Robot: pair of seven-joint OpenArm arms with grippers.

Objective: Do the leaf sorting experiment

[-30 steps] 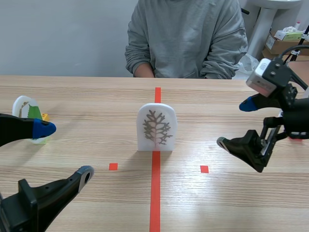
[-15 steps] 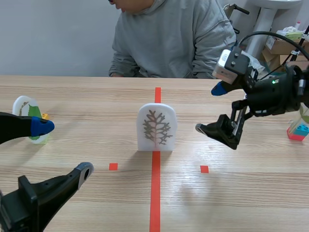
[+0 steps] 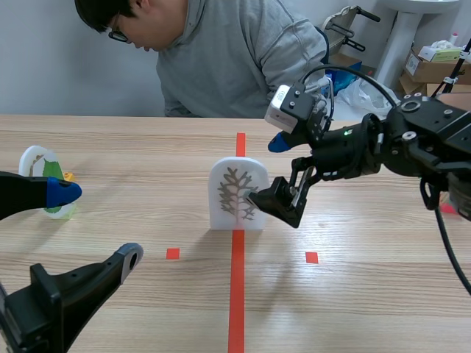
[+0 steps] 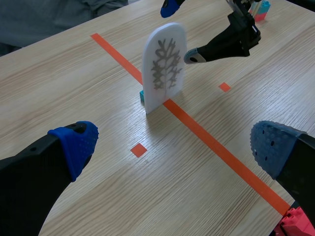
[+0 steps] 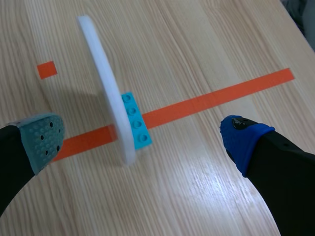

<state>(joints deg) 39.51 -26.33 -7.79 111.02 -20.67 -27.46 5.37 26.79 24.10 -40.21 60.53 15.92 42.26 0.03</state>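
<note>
- Table: light wood-grain top; runs from the near edge to the far side; an orange-red tape line lies along its middle, with small tape squares on either side.
- Wall: plain, pale grey-blue; stands behind the table's far edge.
- Far right corner: white pedestal; cardboard boxes beside it; a metal frame with black grips nearby.
- Far side: a person in a grey sweatshirt, leaning forward.
- Light: even; shadows on the table are soft.
</note>
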